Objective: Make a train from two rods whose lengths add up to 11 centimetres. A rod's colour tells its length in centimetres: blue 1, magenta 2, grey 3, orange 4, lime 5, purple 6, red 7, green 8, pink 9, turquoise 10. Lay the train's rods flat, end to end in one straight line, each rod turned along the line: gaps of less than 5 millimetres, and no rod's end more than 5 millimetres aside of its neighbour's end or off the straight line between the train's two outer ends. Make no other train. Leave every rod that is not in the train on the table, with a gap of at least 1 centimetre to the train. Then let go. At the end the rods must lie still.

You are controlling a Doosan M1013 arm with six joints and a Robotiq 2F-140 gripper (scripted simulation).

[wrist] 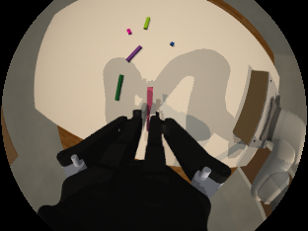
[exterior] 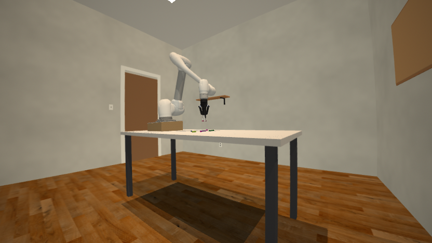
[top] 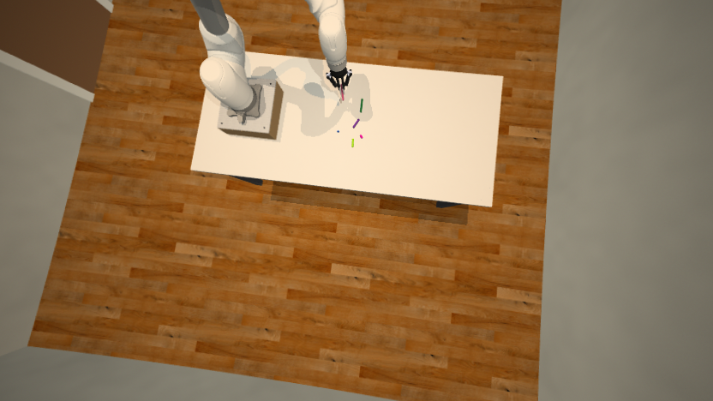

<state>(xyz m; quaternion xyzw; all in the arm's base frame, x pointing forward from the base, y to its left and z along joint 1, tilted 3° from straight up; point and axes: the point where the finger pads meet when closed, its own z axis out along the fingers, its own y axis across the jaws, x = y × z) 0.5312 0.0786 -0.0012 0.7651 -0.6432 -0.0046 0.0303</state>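
My gripper [top: 340, 88] [exterior: 204, 117] [wrist: 149, 110] is shut on a pink rod [top: 342, 95] [exterior: 204, 120] [wrist: 150, 98] and holds it well above the table [top: 423, 149] [exterior: 241, 136] [wrist: 73, 47]. On the table lie a green rod [top: 361, 104] [wrist: 118, 87], a purple rod [top: 356, 122] [wrist: 134, 52], a small blue rod [top: 338, 131] [wrist: 172, 44], a short magenta rod [top: 361, 135] [wrist: 129, 31] and a lime rod [top: 352, 143] [wrist: 146, 24]. All lie apart from each other. The green rod is nearest to the gripper.
The arm's base stands on a brown box [top: 266, 116] [exterior: 164, 125] [wrist: 249, 115] at the table's left end. The rods lie in a small cluster near it; the table stretches far to the right.
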